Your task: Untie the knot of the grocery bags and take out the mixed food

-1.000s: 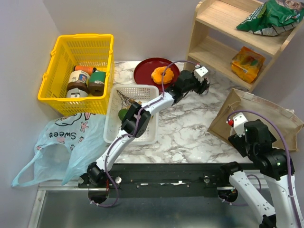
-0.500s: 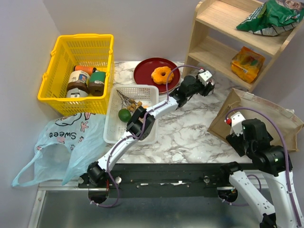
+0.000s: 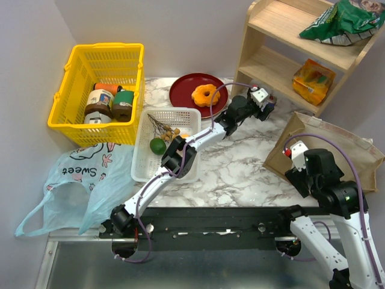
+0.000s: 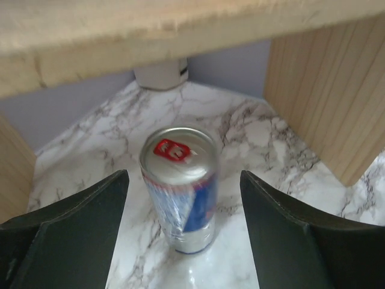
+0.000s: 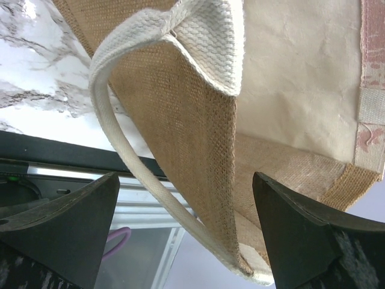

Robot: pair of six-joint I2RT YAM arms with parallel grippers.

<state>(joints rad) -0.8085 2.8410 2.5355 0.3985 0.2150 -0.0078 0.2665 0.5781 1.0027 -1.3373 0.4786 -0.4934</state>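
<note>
Left gripper [image 4: 183, 176] stood released, jaws either side of the small blue can [image 4: 180, 205], which stood upright under the wooden shelf [image 4: 150, 30]. Placement looked done; next, backing straight out without tipping it.

can [image 4: 180, 198]: silver and blue, red tab on top
tabletop [image 3: 240, 159]: white marble, grey veins
jute bag [image 5: 198, 156]: woven brown, cream handle
plastic bag [image 3: 90, 180]: light blue, dark print
basket [image 3: 63, 108]: yellow
plate [image 3: 180, 90]: dark red
doughnut [image 3: 206, 94]: orange

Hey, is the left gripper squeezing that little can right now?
No, the jaws of the left gripper stand open, with marble showing on either side of the upright can.
</note>
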